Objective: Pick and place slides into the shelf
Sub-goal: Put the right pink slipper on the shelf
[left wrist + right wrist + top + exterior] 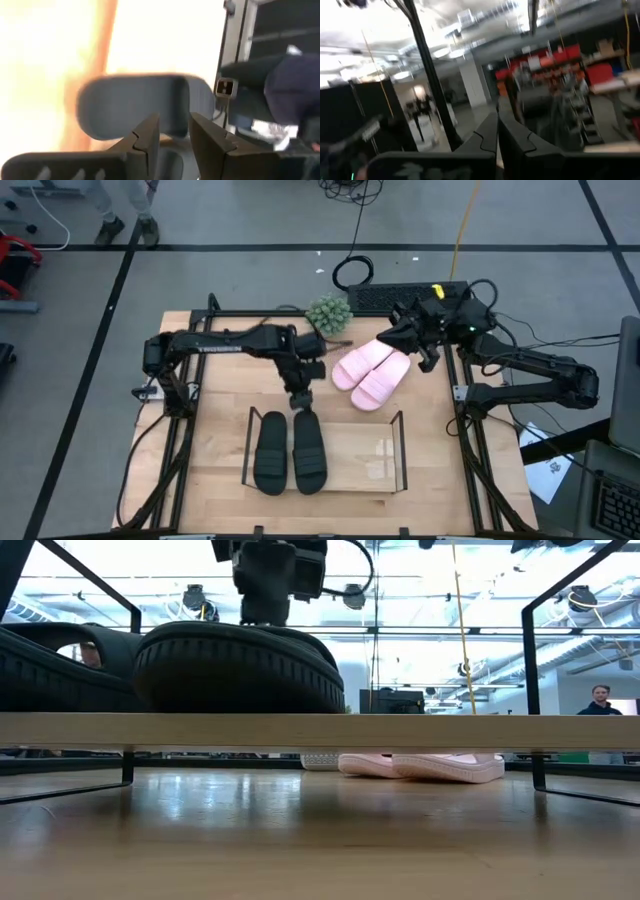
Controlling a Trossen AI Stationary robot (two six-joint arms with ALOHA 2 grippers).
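High view showed two black slides on the shelf (398, 442) at lower centre of frame: one (270, 453) at the left, the second (308, 450) just beside it on the right, with the left gripper (301, 400) at its upper (heel) end. In the left wrist view the left fingers (150, 135) stood slightly apart with a gap between them, and the dark slide (135, 102) sat just beyond the tips, not between them; so we read the jaws as released, not clamped, though blur made it hard to be sure. The two pink slides (370, 372) lay touching side by side on the bare table (220, 380), right of centre and above the shelf's open right half. The right gripper (428, 352) hung at their upper right, well above the nearer pink slide and not touching it. In the right wrist view its fingers (490, 135) were pressed together, nothing between them, camera looking out into the room. Handling, our judgement: the slides looked like light foam, soft and springy, with a matte surface that should not slip much. Best hold would probably be the edge of the sole at the heel, or across the wide strap; pinching hard would deform it. The low view showed the treaded black sole (240, 665) sitting flat on the shelf board, pink pair (420, 766) on the table behind.
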